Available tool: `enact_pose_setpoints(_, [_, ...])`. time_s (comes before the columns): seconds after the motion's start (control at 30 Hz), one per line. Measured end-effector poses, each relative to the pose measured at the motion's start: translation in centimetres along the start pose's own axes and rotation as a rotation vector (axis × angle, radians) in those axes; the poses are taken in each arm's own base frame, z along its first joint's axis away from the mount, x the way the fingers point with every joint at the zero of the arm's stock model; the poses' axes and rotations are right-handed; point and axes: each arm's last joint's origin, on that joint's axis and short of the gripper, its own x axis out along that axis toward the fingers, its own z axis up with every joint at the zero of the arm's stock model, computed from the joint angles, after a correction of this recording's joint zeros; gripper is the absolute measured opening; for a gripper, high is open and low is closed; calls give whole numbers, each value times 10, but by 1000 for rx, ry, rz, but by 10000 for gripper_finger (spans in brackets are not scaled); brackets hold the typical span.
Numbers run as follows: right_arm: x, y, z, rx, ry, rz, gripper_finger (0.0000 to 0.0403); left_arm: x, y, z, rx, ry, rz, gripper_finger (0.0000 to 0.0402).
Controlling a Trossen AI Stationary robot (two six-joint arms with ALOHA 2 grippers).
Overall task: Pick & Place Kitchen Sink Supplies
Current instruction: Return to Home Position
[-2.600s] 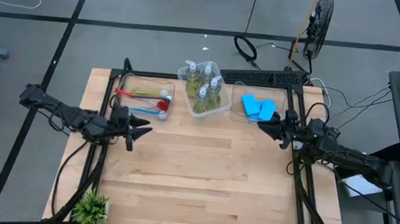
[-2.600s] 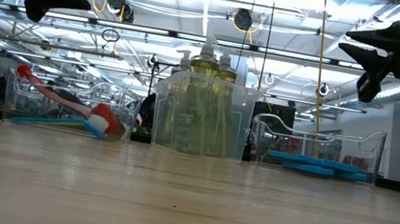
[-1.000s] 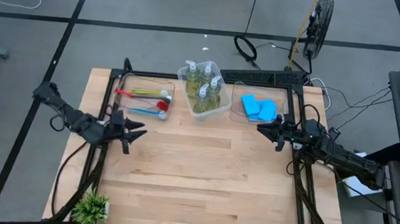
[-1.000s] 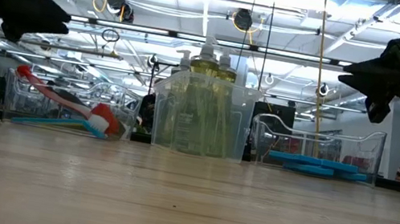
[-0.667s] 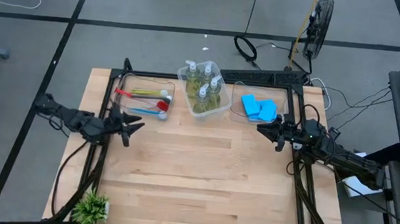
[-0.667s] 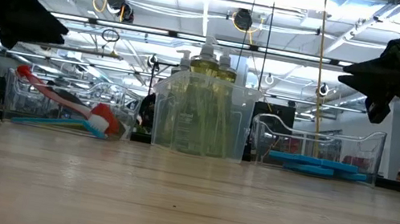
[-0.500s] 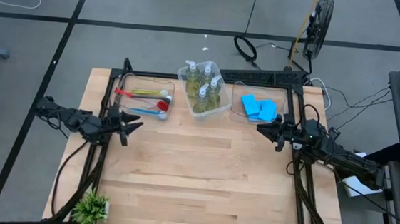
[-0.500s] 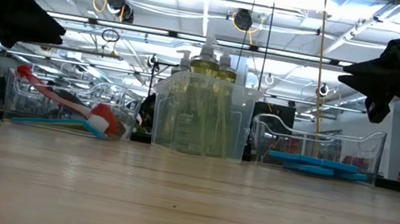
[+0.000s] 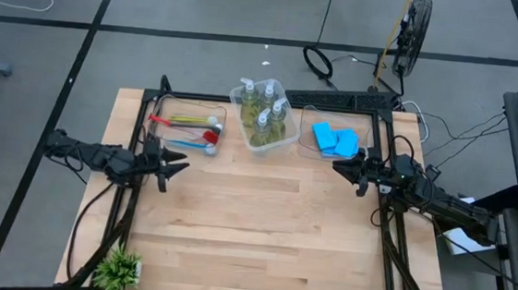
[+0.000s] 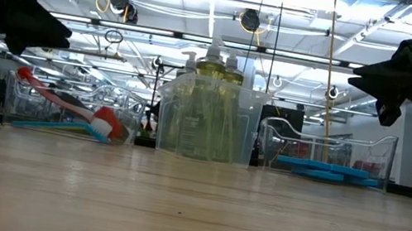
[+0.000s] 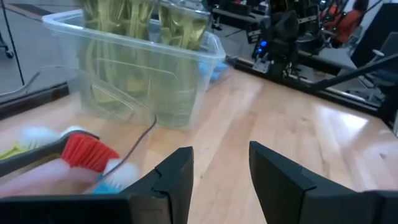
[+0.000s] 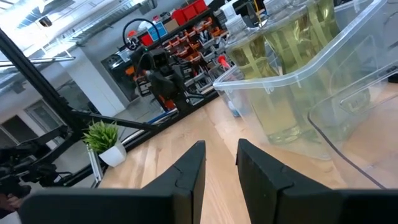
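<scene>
We are logging sponges point(image 9: 334, 139) lying far right, just beyond the right gripper point(image 9: 341, 167); brushes point(image 9: 186, 130) far left, beyond the left gripper point(image 9: 174, 168); bottles point(image 9: 263, 113) between. Both grippers are hanging slightly open, empty.

Left tool point(image 9: 176, 168) and right tool point(image 9: 339, 166), fingers apart, facing each other.

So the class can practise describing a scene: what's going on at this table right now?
Nothing is being handled. The left gripper and right gripper hover open and empty at the sides of the table. The brushes lie in the left bin, the soap bottles stand in the middle bin, and the blue sponges lie in the right bin.
</scene>
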Motion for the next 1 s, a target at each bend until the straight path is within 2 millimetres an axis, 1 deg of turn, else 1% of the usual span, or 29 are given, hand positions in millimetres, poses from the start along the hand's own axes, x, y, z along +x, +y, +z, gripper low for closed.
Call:
enact_pose_setpoints(0.23, [0,0,0,6,5,-1,80,1,1,0,1,3,-1,157])
enact_pose_setpoints(0.4, [0,-1,-3,-57,40,9,80,1,0,0,-7,6,-9,157])
enact_pose_setpoints(0.5, [0,-2,-4,-63,59,-4,79,1,0,0,-10,6,-9,157])
enact_pose_setpoints(1.0, [0,-1,-3,-66,43,5,80,1,0,2,-20,-6,-14,157])
